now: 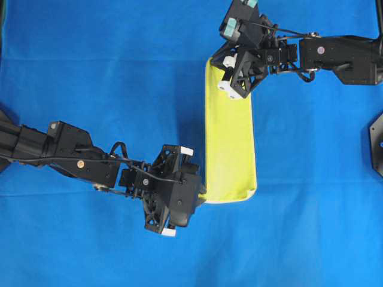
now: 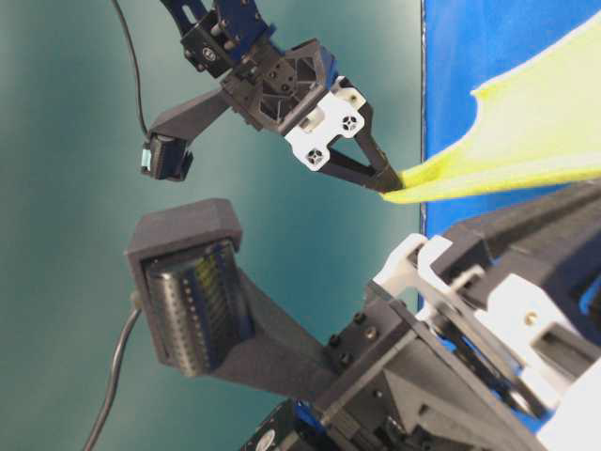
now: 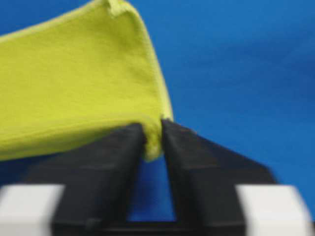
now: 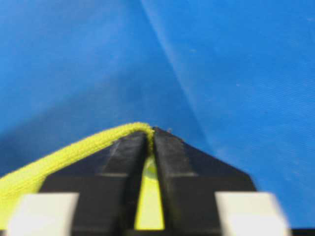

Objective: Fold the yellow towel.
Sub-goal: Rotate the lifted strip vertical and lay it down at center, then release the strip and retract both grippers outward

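The yellow towel (image 1: 230,143) shows as a long narrow strip running from far to near in the middle of the blue cloth surface (image 1: 108,78). Its left long edge is raised off the surface and stretched between both grippers. My left gripper (image 1: 202,191) is shut on the near left corner; in the left wrist view the jaws (image 3: 153,140) pinch the towel (image 3: 74,83). My right gripper (image 1: 214,64) is shut on the far left corner, with the hem (image 4: 74,150) between its tips (image 4: 150,135). The table-level view shows that pinch (image 2: 390,183) and the towel (image 2: 526,122) hanging taut.
The blue cloth covers the whole table. A black fixture (image 1: 377,143) sits at the right edge. The left arm's body and wrist camera (image 2: 197,301) fill the foreground of the table-level view. Both arms reach in from the sides.
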`<state>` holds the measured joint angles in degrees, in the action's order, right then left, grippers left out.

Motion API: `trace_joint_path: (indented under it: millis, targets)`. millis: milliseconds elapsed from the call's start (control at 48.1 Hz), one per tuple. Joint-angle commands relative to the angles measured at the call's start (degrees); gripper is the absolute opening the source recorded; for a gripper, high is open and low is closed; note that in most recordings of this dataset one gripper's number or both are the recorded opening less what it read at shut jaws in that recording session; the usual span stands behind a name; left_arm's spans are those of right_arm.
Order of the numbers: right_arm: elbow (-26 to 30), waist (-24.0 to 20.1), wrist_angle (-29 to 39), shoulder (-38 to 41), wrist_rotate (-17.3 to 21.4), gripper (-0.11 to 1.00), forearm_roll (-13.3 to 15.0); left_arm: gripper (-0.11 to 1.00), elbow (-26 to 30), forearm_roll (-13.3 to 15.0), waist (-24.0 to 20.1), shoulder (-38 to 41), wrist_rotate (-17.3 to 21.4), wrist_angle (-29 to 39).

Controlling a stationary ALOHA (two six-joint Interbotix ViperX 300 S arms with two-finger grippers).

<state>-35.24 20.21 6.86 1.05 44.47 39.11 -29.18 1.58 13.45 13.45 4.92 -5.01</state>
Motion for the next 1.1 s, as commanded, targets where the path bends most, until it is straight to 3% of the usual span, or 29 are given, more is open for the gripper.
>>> trace_joint_path:
  millis: [0, 125, 208, 333, 457, 686, 852, 1081]
  targets:
    - [1.0, 0.5, 1.1, -0.8, 0.2, 0.28, 0.3, 0.28, 0.5, 0.0, 0.4, -1.8, 0.2, -0.1]
    - [0.9, 0.5, 4.2, -0.9, 0.2, 0.61, 0.2, 0.66, 0.4, 0.0, 0.1, -2.5, 0.9, 1.3]
    - [0.6, 0.3, 5.1, -1.1, 0.2, 0.65, 0.2, 0.81, 0.3, 0.0, -0.3, -3.7, 0.9, 3.5]
    - [-0.6, 0.0, 5.9, -2.6, 0.2, 0.63, 0.2, 0.7, -0.2, 0.1, -0.4, -6.5, 0.6, 8.5]
    - [-2.6, -0.2, 5.8, -5.7, 0.4, 0.63, 0.2, 0.71, -1.5, 0.0, -0.4, -10.3, 0.3, 13.3]
    - [-8.8, -3.4, 5.5, -16.5, 0.7, 0.63, 0.1, 0.71, -7.1, 0.0, -0.7, -18.7, 0.1, 14.1]
    - [-13.9, -6.6, 5.5, -25.5, 1.1, 0.63, -0.6, 0.71, -12.3, 0.0, -1.9, -24.9, 0.1, 10.0]
    - [-20.7, -9.8, 5.4, -39.3, 3.1, 0.62, -1.2, 0.71, -22.6, 0.1, -6.0, -35.6, 0.0, -3.8]
